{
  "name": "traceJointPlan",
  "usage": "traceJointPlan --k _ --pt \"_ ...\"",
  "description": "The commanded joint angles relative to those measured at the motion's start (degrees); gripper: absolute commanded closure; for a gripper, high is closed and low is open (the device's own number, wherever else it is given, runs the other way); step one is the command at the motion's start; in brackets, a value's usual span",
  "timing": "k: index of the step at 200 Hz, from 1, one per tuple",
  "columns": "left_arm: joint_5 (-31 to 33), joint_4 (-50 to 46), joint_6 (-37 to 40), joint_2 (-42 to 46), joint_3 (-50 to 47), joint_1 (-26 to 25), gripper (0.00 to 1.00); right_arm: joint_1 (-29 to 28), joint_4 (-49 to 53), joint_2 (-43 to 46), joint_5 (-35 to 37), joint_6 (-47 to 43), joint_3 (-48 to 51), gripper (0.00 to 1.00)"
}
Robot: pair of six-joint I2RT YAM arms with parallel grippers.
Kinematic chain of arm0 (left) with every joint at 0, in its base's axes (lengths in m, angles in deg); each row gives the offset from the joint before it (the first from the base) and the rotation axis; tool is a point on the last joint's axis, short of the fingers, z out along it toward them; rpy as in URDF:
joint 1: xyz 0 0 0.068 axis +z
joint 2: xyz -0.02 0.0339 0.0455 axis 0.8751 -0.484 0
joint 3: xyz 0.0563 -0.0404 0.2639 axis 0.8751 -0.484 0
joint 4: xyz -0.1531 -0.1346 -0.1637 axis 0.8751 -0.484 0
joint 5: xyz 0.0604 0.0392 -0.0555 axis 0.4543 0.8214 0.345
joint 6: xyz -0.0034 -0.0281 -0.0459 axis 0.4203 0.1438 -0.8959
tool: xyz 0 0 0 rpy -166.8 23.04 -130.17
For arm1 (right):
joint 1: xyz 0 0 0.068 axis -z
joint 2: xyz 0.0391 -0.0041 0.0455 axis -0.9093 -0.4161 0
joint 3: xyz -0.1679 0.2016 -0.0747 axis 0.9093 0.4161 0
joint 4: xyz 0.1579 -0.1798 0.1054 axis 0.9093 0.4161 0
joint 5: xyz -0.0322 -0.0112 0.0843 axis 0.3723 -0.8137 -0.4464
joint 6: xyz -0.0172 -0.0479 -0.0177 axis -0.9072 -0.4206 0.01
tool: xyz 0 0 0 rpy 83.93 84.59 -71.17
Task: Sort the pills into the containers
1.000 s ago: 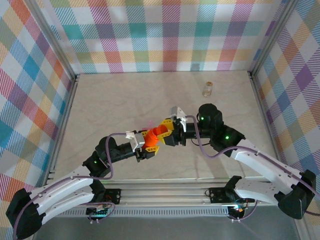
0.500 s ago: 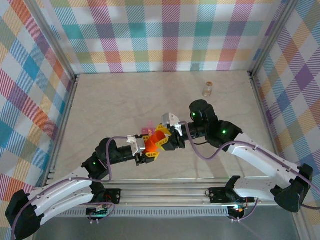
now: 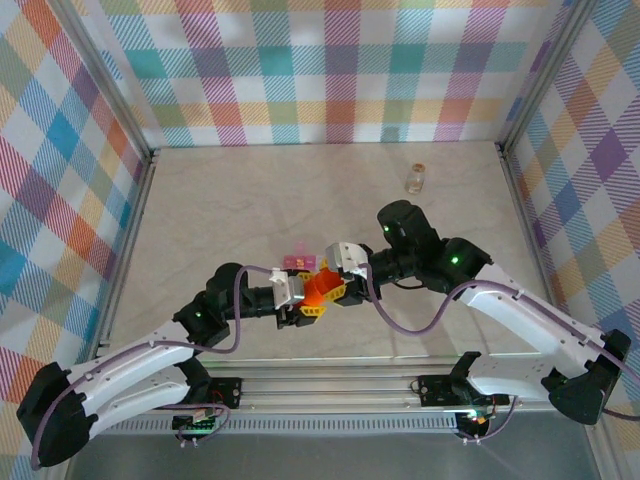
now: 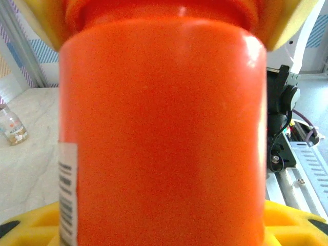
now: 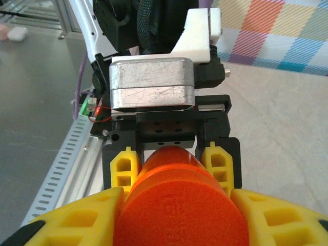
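An orange pill bottle (image 3: 320, 290) hangs on its side above the table between both arms. My left gripper (image 3: 306, 303) is shut on its body, which takes up most of the left wrist view (image 4: 164, 128). My right gripper (image 3: 338, 280) is shut on the bottle's cap (image 5: 179, 220), its yellow fingers (image 5: 66, 220) on either side. Beyond the cap, the left gripper's yellow fingers (image 5: 123, 169) clamp the body. The pink pill box (image 3: 298, 262) lies on the table just behind the bottle. The pills are hidden.
A small clear vial (image 3: 415, 178) stands at the back right, seen also in the left wrist view (image 4: 11, 125) with pale bits at its bottom. Checked walls ring the table, and a metal rail (image 3: 330, 385) runs along the near edge.
Both grippers and the bottle have shifted a little toward the near edge. The left gripper has turned a little. More of the pink pill box shows behind them.
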Motion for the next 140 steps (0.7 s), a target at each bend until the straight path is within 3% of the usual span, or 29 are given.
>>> traceJointPlan --k 1,38,66,92,113,140 --pt "-0.3 15.37 -3.46 -1.02 6.29 2.5 1.0 -2.1 8.92 -1.52 -4.25 -2.56 1.81 0.77" --pt "-0.43 14.7 -2.19 -1.82 8.28 3.13 1.0 -2.1 9.38 -4.25 -6.39 3.36 1.99 0.74" --pt "3.11 13.51 -0.31 -0.56 8.36 3.11 1.0 -2.14 9.33 -7.15 -6.58 10.94 1.52 0.74" --pt "7.91 11.59 2.72 1.82 7.75 3.12 1.0 -2.07 1.42 -8.22 -11.3 21.09 4.38 0.73" --pt "13.04 10.47 4.42 3.33 7.14 3.03 1.0 -2.12 -3.67 -8.9 -5.55 31.33 5.3 0.73" --pt "17.59 11.99 5.52 4.24 5.11 3.02 1.0 -2.09 -5.36 -9.06 6.78 41.96 4.8 0.73"
